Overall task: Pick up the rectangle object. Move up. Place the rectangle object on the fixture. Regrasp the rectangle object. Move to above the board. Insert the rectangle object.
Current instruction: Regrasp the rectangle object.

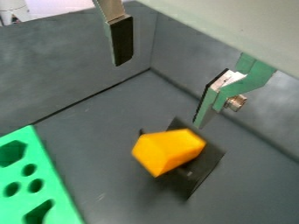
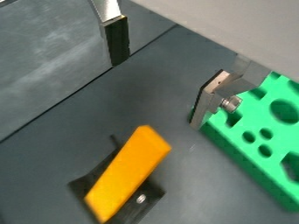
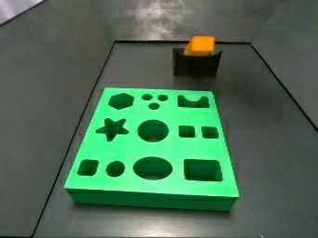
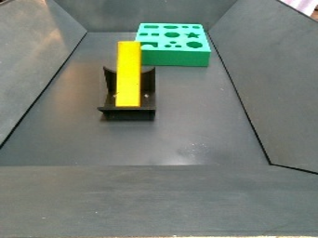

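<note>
The orange-yellow rectangle object (image 3: pixel 200 45) rests in the notch of the dark fixture (image 3: pixel 196 63) at the far end of the bin, sticking out beyond it (image 4: pixel 128 67). Both wrist views show it lying on the fixture (image 1: pixel 201 171) below the gripper (image 1: pixel 167 149) (image 2: pixel 126 171). The gripper (image 1: pixel 172 68) (image 2: pixel 163 70) is open and empty, its fingers (image 1: pixel 121 39) wide apart above the block and not touching it. The green board (image 3: pixel 155 149) lies flat beside the fixture (image 4: pixel 174 45). The gripper does not show in either side view.
The dark bin's sloped walls (image 3: pixel 280 74) surround the floor. In a wrist view the board's edge (image 2: pixel 263 131) lies close to one finger (image 2: pixel 212 101). Bare floor (image 4: pixel 187 149) lies in front of the fixture.
</note>
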{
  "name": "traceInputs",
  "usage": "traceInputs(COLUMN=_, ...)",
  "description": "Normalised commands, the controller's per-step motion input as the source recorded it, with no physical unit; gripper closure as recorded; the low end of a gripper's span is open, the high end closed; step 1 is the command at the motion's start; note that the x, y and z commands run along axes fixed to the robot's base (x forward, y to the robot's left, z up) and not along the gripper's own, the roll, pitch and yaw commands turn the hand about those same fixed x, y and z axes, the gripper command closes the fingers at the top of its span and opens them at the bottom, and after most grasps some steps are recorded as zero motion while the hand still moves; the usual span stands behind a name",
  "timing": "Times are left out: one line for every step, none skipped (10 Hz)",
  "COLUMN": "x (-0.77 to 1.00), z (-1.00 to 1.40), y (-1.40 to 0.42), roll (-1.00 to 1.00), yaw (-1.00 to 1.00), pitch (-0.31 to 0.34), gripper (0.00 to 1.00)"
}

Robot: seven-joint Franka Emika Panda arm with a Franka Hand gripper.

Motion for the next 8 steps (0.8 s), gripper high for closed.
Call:
traceInputs(x=0.01, z=0.01, y=-0.02, roll=1.0, yaw=0.02, pitch=0.026, gripper=0.0)
traceInputs(x=0.02, z=0.0, y=-0.02, roll=1.0, yaw=0.02, pitch=0.033, gripper=0.0)
traceInputs(x=0.04, z=0.0, y=-0.03, roll=1.0, yaw=0.03, pitch=0.044, gripper=0.0)
traceInputs(x=0.05, z=0.0, y=-0.02, roll=1.0, yaw=0.03, pitch=0.052, gripper=0.0)
traceInputs(x=0.06, z=0.0, y=-0.03, roll=1.0, yaw=0.04, pitch=0.07, gripper=0.0)
traceInputs(x=0.08, z=-0.01, y=-0.04, roll=1.0, yaw=0.04, pitch=0.088, gripper=0.0)
traceInputs(x=0.09, z=-0.01, y=-0.04, roll=1.0, yaw=0.06, pitch=0.115, gripper=0.0)
traceInputs(x=0.09, z=0.0, y=-0.04, roll=1.0, yaw=0.07, pitch=0.129, gripper=0.0)
